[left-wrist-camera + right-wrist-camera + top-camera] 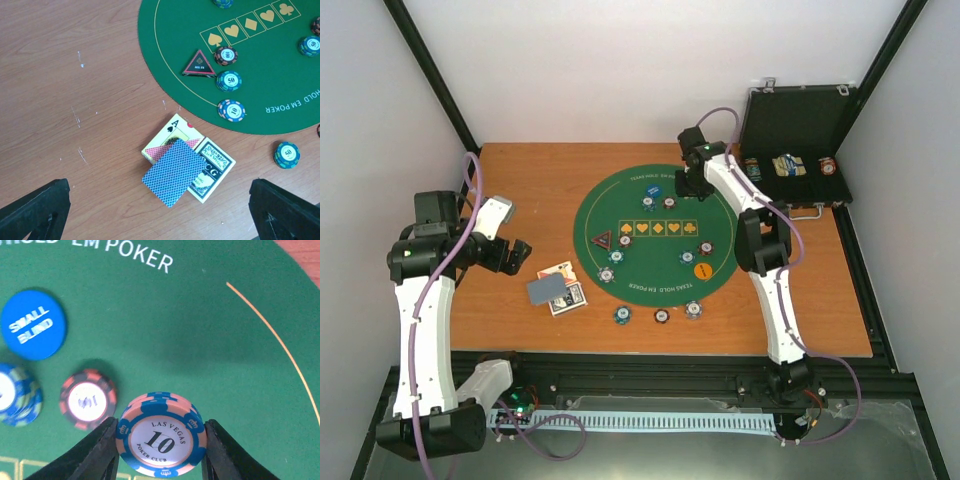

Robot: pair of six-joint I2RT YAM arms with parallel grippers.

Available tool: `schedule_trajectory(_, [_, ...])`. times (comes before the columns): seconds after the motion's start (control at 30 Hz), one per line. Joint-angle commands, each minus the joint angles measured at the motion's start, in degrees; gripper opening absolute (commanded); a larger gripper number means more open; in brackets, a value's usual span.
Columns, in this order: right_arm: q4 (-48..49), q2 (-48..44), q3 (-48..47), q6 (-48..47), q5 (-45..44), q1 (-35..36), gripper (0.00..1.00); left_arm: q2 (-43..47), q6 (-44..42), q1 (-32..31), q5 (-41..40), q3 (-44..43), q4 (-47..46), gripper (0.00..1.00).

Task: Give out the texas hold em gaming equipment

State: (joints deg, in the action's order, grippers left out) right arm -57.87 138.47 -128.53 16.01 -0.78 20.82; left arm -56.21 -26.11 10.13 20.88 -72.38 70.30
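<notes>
Pink-and-blue chips (160,432), a short stack with a ten on top, sit clamped rim to rim in my right tool (161,452) at the green mat (210,325), near a blue disc (33,324). Hard, smooth and light, they could slip or split apart, so I judge the rim the best hold. My left tool (160,222) hangs wide open over cards (172,170) on the desk (75,100).

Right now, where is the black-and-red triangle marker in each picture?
Top external: the black-and-red triangle marker lies near the left edge of the round green felt poker mat.
Left wrist: it is up and right of centre, on the mat, next to a dark striped poker chip.
Right wrist: it is not in this picture.
Shared landmark: the green mat shows in all three views.
</notes>
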Motion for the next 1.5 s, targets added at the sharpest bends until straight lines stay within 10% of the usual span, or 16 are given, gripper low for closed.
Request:
schedule_trajectory(0.0, [-4.1,5.1,-8.0,-1.5,0.3,-1.3,0.33,-0.6,0.9,0.5,2.0,-0.5,-0.8,1.0])
schedule_trajectory(0.67, [0.6,13.9,-13.1,-0.3,3.5,-2.2,0.37,-0.8,0.0,0.4,2.6,2.7,-1.9,1.0])
schedule_trajectory(0.9, [-0.8,12.7,-13.2,-0.1,1.8,-2.2,0.62,-0.6,-0.2,0.4,2.2,2.7,-2.0,1.0])
schedule_trajectory(1.17, [-4.6,4.6,-11.9,-0.3,-1.8,-2.3,0.67,-0.4,0.3,0.4,2.4,2.9,-2.0,1.0])
schedule_trajectory(1.47, [6.0,-25.5,28.1,1.2,-2.3,1.9,0.81,-0.5,0.8,0.4,2.0,1.7,-1.8,1.0])
